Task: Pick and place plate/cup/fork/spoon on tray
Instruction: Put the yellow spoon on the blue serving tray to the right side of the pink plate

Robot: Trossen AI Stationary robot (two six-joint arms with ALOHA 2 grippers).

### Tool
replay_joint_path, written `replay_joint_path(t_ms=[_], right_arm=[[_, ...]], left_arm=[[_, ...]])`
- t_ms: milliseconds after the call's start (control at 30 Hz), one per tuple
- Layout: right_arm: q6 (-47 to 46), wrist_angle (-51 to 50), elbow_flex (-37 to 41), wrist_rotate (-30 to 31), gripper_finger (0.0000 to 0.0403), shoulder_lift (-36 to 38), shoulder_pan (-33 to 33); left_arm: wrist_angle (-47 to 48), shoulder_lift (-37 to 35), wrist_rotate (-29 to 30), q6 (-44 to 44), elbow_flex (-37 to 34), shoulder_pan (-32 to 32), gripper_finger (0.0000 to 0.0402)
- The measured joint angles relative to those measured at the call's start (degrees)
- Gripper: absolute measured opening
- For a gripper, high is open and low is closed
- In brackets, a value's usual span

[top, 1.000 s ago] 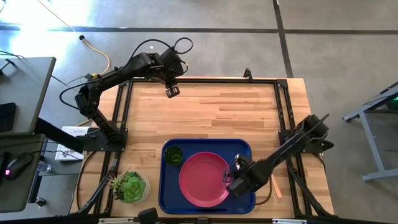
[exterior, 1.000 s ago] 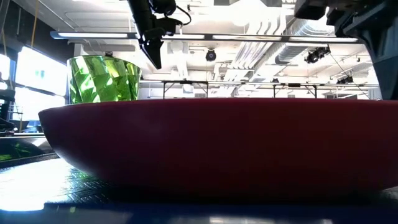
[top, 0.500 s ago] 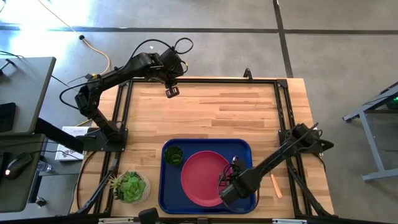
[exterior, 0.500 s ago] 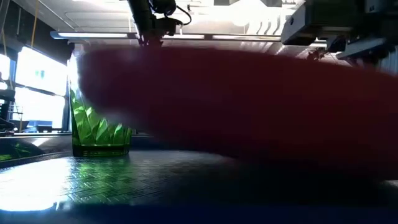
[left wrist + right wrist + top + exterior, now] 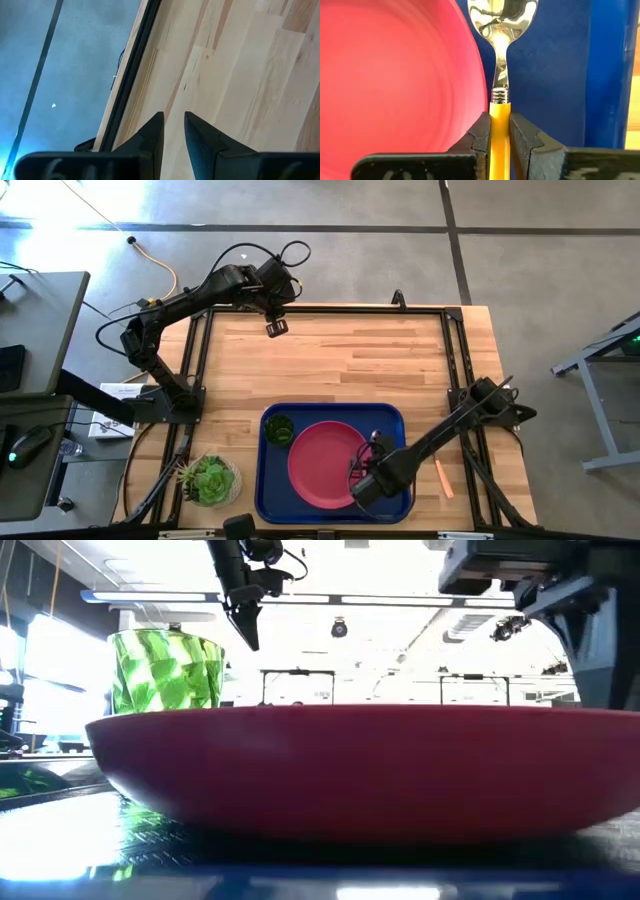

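Orange-handled spoon [image 5: 500,75] (unlabelled) in right jaws

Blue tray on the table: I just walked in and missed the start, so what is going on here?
The right tool is shut on the spoon by its yellow-orange handle, over the dark-blue tray beside the pink plate. The green cup already stands in the tray's corner. The fork lies on the table outside the tray. The left tool waits over the table's far side.
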State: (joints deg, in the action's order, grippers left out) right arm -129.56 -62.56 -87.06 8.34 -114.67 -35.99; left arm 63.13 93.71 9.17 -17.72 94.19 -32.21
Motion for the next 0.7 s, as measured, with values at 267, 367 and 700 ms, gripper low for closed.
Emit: replay_joint_path(t_ms=[267, 367, 700], right_arm=[[-0.02, -5.55, -2.84, -0.28, 0.0024, 0.00, 0.00], [-0.04, -7.06, -3.26, -0.28, 0.0024, 0.00, 0.00], [-0.48, -7.10, -2.04, -1.36, 0.0024, -0.51, -0.63]], left_arm=[[-0.04, 0.00, 0.00, 0.00, 0.00, -0.01, 0.0065], [-0.04, 0.00, -0.01, -0.01, 0.00, 0.00, 0.0065], [-0.04, 0.00, 0.00, 0.02, 0.00, -0.01, 0.0065]])
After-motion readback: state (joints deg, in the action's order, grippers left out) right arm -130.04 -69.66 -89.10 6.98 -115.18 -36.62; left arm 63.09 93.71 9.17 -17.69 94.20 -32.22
